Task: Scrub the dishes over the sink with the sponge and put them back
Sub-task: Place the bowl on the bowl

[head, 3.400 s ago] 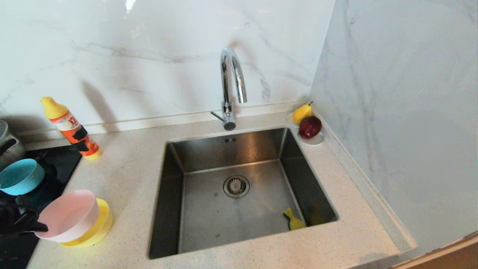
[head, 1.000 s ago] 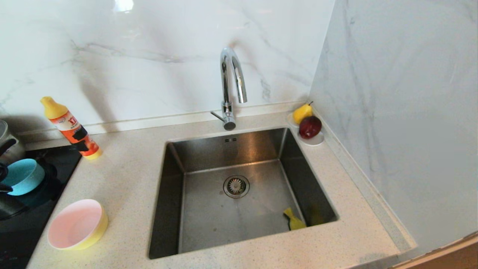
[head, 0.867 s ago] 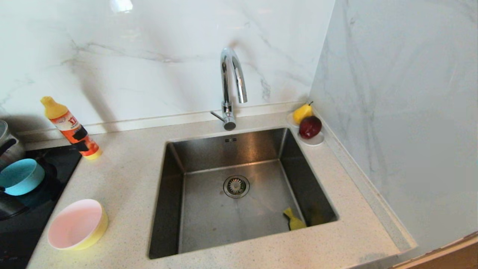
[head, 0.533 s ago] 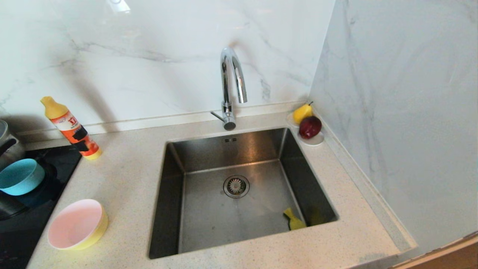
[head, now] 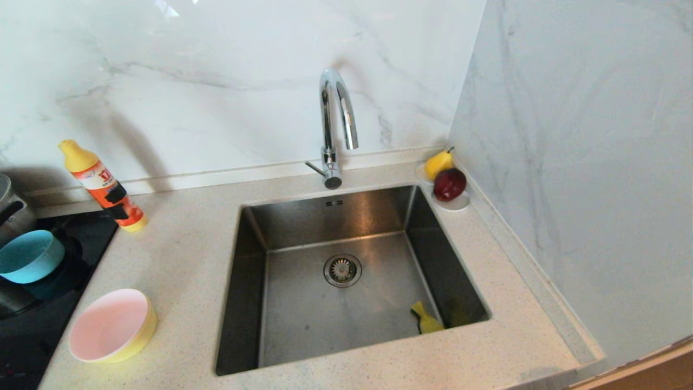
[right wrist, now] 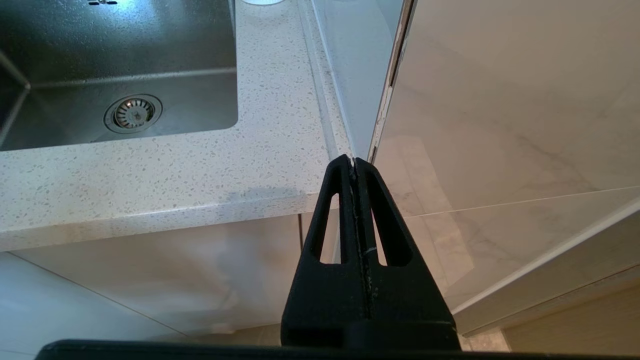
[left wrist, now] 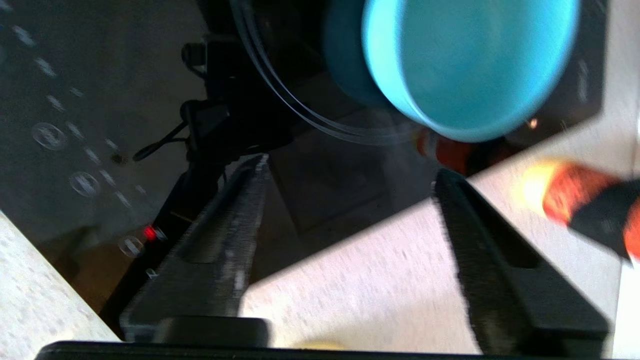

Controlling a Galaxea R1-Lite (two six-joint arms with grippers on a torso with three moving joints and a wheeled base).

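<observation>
The pale pink bowl (head: 108, 325) sits nested in the yellow bowl (head: 148, 328) on the counter, left of the sink (head: 346, 303). On the black cooktop at the far left stands the light blue bowl (head: 27, 254). The sponge (head: 426, 322) lies on the sink floor near its front right corner. My left gripper (left wrist: 350, 167) is out of the head view. The left wrist view shows it open and empty over the cooktop's edge, with the blue bowl (left wrist: 470, 60) just beyond its fingertips. My right gripper (right wrist: 354, 161) is shut and parked by the counter's front right corner.
An orange dish soap bottle (head: 103, 187) stands behind the bowls by the wall. A steel pot (head: 11, 208) is at the far left. A chrome faucet (head: 335, 124) arches over the sink. A white saucer with fruit (head: 446, 187) sits in the back right corner.
The pink bowl, held tilted on the yellow one, now lies flat inside it. My left gripper has let go and drawn off the head view's left edge.
</observation>
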